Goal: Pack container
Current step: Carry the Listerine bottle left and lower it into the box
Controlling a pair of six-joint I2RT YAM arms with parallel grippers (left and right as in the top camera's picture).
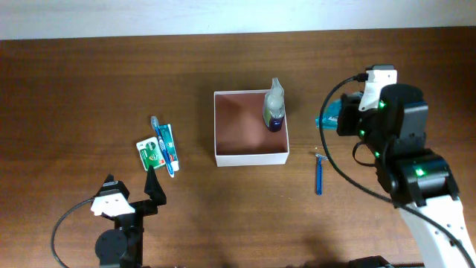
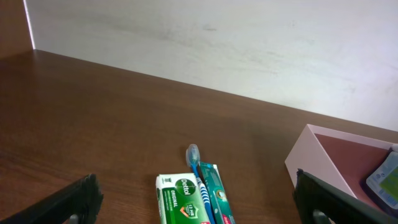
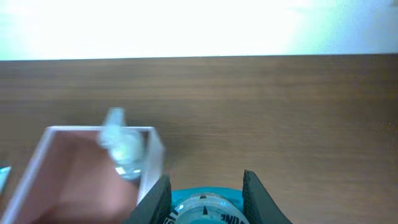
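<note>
The container [image 1: 251, 157], a square white box with a brownish-pink inside, sits mid-table and holds a clear bottle [image 1: 274, 107] at its far right corner. It also shows in the left wrist view [image 2: 304, 159] and the right wrist view [image 3: 153, 163], with the clear bottle [image 3: 122, 147] inside. My right gripper [image 1: 336, 117] is to the right of the container, shut on a teal mouthwash bottle [image 3: 204, 206] near its cap. My left gripper [image 1: 132, 183] is open and empty at the front left, its jaws [image 2: 199, 208] wide apart.
A green soap bar [image 1: 150, 153], a blue toothbrush [image 1: 160, 146] and a toothpaste box [image 1: 169, 143] lie together left of the container, just ahead of my left gripper. A blue razor [image 1: 318, 176] lies to the right of the container's front corner.
</note>
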